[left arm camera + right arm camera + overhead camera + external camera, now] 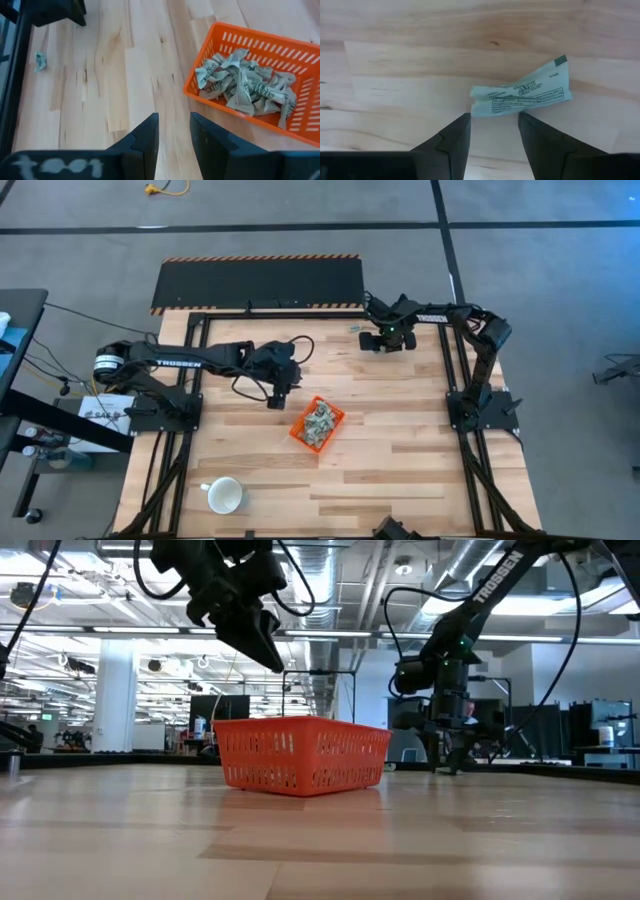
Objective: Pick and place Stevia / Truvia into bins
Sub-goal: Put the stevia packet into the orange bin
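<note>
The orange bin (317,423) stands mid-table on its base, holding a heap of crumpled pale green and white sachets (245,85). My left gripper (174,131) is open and hangs above the table (255,635), just left of the bin (235,40). My right gripper (494,117) is open and low over the table's far part (390,340). Its fingertips stand on either side of one end of a flat sachet (522,95) lying on the wood. Another crumpled sachet (41,60) lies loose on the table.
A white mug (225,496) lies near the table's near left corner. A black panel with striped edges (258,283) runs along the far edge. Black frame rails (452,370) border the left and right sides. Bare wood stretches from the bin toward the near edge.
</note>
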### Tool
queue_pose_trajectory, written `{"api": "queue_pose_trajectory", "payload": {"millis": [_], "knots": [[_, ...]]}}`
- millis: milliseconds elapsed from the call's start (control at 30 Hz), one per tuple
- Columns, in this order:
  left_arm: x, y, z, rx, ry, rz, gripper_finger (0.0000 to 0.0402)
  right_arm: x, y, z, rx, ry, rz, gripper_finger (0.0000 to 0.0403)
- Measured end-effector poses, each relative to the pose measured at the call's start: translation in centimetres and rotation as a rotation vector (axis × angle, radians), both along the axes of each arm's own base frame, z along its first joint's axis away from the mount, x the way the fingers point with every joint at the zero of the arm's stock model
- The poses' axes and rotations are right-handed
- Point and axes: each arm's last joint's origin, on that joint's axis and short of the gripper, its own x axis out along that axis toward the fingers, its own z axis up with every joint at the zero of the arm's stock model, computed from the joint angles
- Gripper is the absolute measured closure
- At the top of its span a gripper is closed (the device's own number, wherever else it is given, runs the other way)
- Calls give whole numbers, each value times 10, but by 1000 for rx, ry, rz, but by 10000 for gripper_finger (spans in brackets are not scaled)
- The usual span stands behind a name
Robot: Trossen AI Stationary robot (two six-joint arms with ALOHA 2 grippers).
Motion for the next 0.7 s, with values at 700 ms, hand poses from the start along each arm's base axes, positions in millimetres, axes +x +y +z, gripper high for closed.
{"api": "queue_pose_trajectory", "payload": {"millis": [700], "knots": [[-7, -1, -28, -1, 14, 0, 302, 19, 9, 24, -23, -58, 533, 237]]}}
